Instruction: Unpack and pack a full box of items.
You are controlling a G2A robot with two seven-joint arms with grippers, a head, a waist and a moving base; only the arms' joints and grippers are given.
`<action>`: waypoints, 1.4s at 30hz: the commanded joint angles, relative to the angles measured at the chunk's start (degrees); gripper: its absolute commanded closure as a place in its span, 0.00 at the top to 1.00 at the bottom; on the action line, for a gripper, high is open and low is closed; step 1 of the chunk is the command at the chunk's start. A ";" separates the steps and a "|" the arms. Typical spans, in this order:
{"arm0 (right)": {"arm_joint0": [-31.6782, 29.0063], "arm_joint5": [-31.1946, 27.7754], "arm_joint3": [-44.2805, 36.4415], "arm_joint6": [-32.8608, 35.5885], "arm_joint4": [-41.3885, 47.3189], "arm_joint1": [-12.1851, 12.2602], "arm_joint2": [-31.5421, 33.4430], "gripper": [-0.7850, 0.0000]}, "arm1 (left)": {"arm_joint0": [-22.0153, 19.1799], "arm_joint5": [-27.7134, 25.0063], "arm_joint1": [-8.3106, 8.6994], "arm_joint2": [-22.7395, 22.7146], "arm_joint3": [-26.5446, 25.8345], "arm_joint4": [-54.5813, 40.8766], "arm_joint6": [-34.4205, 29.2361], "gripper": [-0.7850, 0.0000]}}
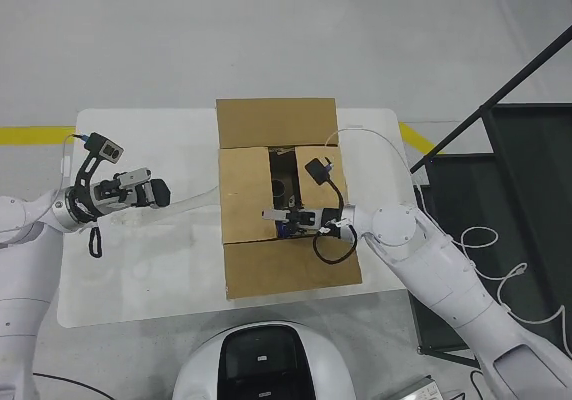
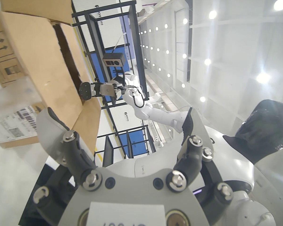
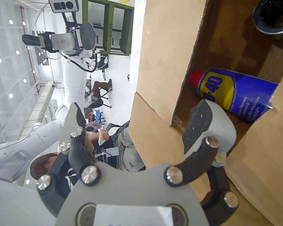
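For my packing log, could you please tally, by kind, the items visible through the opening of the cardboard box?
Blue spray can: 1
Black ring-shaped item: 1
Total: 2 items visible inside the cardboard box; part of its inside is hidden, so there may be more.

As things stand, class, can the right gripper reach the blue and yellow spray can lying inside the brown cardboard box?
Probably yes: the open right gripper hangs at the gap in the box flaps, the can just beyond one finger, nothing between.
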 commanded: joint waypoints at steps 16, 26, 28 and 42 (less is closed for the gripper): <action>11.41 -6.13 1.58 -1.35 8.42 -6.69 -11.55 1.00 | 1.76 0.31 1.50 -6.23 0.44 -3.60 6.97 1.00; 21.33 -2.03 8.87 -4.54 5.89 -15.60 -27.36 1.00 | 0.18 3.68 1.63 -5.65 1.81 -5.69 6.87 1.00; 22.47 -1.27 10.22 -4.75 4.91 -16.95 -28.95 1.00 | -0.46 4.30 1.54 -4.39 3.48 -4.29 6.97 1.00; 11.24 1.66 0.13 -1.76 0.38 -10.72 -13.87 1.00 | -5.92 1.13 -0.62 5.95 16.49 2.66 9.85 1.00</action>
